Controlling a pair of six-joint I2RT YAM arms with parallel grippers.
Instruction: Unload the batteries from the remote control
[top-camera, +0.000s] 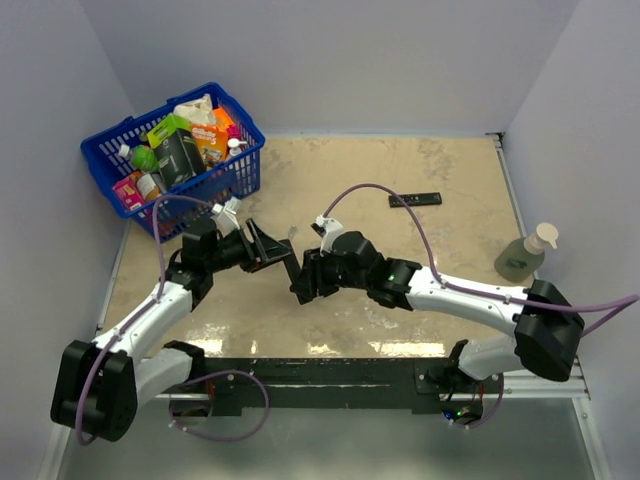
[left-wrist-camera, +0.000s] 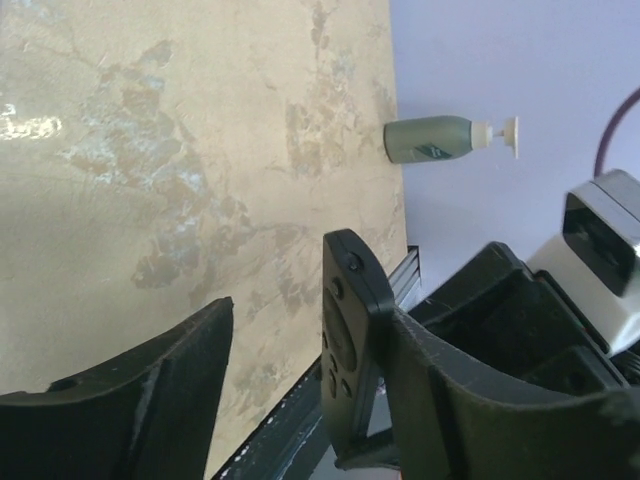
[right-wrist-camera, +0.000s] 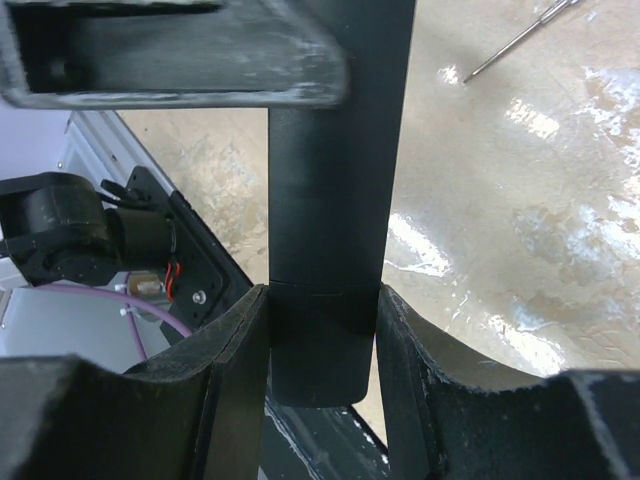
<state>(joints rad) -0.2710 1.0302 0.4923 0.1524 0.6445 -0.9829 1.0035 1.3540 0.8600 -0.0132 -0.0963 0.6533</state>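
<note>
Above the near part of the beige marbled worktop (top-camera: 350, 200), the right pincer (right-wrist-camera: 322, 300) is clamped on the lower end of a slim black plastic remote control (right-wrist-camera: 330, 180), one finger pressed to each long edge. The remote hangs in the air between the two arms. The left pincer (left-wrist-camera: 310, 315) stands apart around its other end: one finger lies against the remote and the other is clear of it.

No batteries are visible. They are probably inside the remote, behind the back cover, whose seam crosses the back just above the right fingers.

The remote looks light, stiff and smooth, so it is likely to slip if squeezed on its flat faces. The long edges are the safer hold. A grip on the cover section itself would probably pin it shut. Loose batteries would be small and round and apt to roll.

Farther back, a second black remote (top-camera: 415, 199) lies flat on the worktop. At the right wall stands a green soap pump bottle (top-camera: 522, 258). In the far left corner, a blue plastic lattice basket (top-camera: 215, 185) holds packaged groceries: a green box, an orange carton and small bottles.
</note>
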